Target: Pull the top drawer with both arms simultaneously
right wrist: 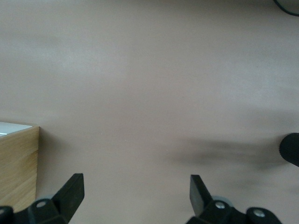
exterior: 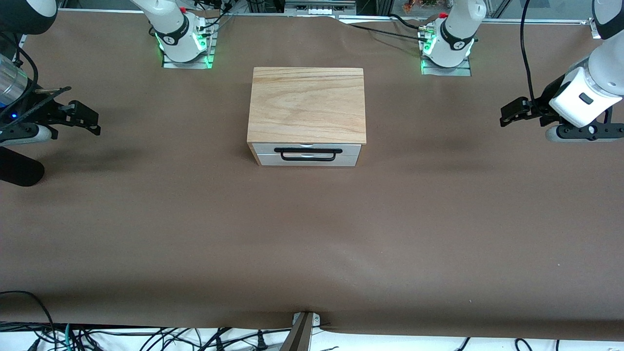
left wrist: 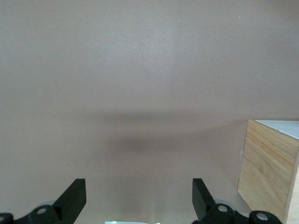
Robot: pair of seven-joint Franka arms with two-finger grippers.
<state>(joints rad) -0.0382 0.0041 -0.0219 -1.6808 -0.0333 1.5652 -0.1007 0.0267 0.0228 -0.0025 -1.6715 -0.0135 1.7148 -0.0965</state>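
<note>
Two white jointed arms, black bands at the joints, green lights glowing at both bases on metal plates. Left arm (exterior: 592, 87): white wrist block, black cable looping above it, black left pincer (exterior: 509, 116). Right arm (exterior: 19, 112): black bracket, silver cylinder, small blue light, black right pincer (exterior: 87, 119). Red tabs near bases.

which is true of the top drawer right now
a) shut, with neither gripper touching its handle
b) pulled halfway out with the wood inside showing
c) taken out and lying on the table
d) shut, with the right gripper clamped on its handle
a: the top drawer sits flush in the cabinet, its black handle untouched, while the left gripper and the right gripper hang open over the table's two ends.
</note>
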